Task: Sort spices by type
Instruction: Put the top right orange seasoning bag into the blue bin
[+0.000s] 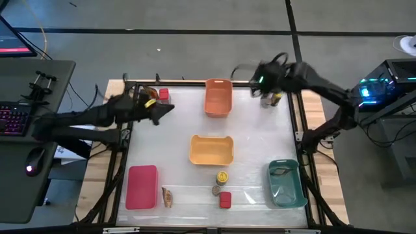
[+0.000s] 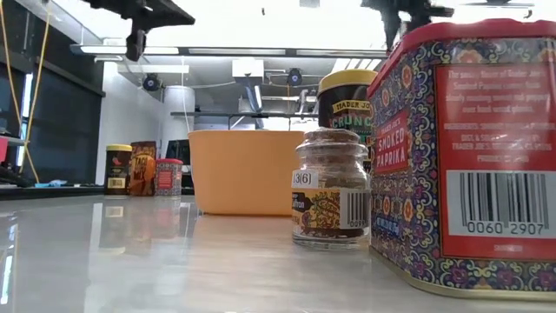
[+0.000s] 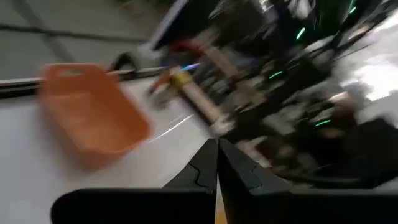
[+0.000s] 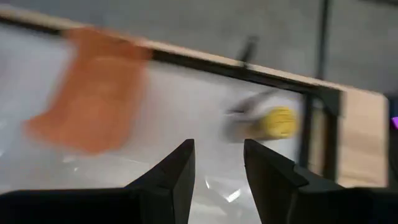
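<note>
The spices stand in three clusters. At the near middle are a yellow-lidded jar, a short grey-brown jar, a red tin and a flat packet. At the far left are a yellow-lidded jar and a red tin. At the far right is another yellow-lidded jar. My left gripper is shut and empty, just right of the far-left cluster. My right gripper is open and empty, hovering above the far-right cluster, with that jar ahead of its fingers.
An orange bin sits at the far middle, a yellow bin at the centre, a red bin at the near left and a teal bin at the near right. In the low view the red tin and the grey-brown jar fill the foreground.
</note>
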Robot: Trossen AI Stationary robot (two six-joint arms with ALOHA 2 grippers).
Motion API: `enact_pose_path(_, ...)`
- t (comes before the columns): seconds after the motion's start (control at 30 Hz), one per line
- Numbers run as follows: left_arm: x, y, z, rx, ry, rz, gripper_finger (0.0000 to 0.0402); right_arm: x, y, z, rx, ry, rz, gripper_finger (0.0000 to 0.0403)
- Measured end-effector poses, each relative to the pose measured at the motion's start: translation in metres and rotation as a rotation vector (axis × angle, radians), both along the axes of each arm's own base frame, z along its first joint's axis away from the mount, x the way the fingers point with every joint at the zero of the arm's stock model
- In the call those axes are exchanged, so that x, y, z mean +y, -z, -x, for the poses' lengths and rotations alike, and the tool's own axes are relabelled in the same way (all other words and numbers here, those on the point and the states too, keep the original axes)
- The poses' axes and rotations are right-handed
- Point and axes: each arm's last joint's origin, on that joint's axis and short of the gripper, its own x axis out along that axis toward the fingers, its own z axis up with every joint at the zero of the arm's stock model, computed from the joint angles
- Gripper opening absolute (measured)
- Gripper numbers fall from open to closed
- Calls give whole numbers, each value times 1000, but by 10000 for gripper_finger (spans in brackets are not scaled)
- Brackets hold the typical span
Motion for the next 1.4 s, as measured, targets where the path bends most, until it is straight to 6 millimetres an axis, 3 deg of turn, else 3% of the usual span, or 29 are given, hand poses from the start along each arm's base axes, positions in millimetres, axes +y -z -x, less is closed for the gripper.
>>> enact_pose_path(0.17, 14, -24, -7, 146, -73, 9, 0, -58, 28, 37, -48, 72, -102, 134)
enact_pose_path(0.37, 20, -30, -10, 148, -101, -32, 0, -97, 72, 68, -56, 266, -167, 134)
enact_pose_path(0.5, 24, -26, -15, 184, -175, -49, 0, -104, 100, 69, -143, 387, -205, 134)
enact_pose_path(0.63, 33, -22, -16, 206, -207, -41, 0, -107, 113, 67, -223, 474, -193, 134)
enact_pose_path(0.83, 49, -22, -10, 231, -204, -68, 0, -114, 117, 62, -344, 595, -150, 133)
enact_pose_path(1.1, 73, -22, 3, 228, -118, -60, 0, -120, 138, 53, -319, 686, -236, 133)
enact_pose_path(1.4, 83, -22, 10, 233, -135, -67, 16, -128, 152, 48, -297, 732, -264, 133)
